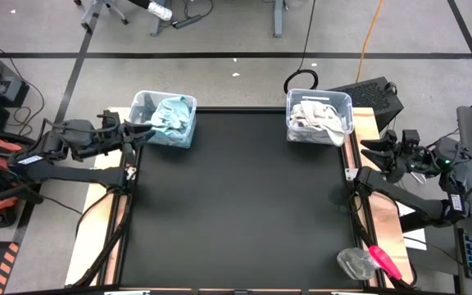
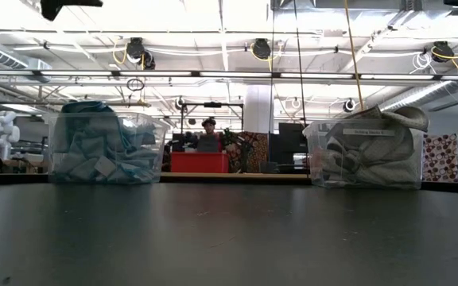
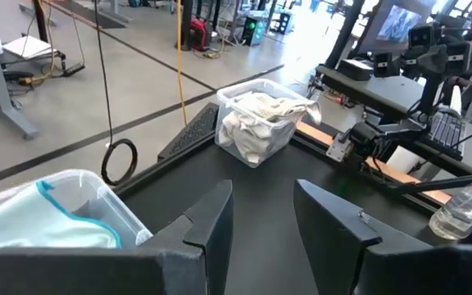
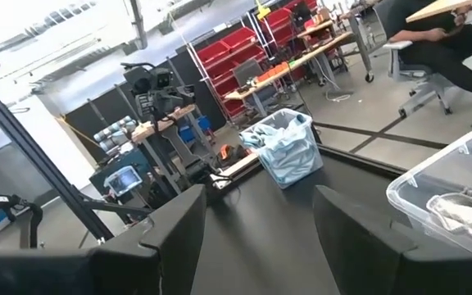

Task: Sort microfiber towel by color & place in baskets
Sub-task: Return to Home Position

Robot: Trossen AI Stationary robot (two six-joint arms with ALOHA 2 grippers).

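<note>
Left tool [image 1: 142, 133], open and empty, is hovering just beside the left basket [image 1: 141, 104]. Right tool [image 1: 371, 156], apparently open, is hanging near the right basket [image 1: 318, 94].

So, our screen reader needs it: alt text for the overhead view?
A black table with a clear bin in each top corner: left bin holds blue towels, right bin gray towels. The left tool and right tool wait open at the table's edges.

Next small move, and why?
Probably just park both arms at home: blue towels fill the left bin, gray towels the right bin, no towel lies on the mat, and the left gripper and right gripper are open, empty, at the table's sides.
</note>
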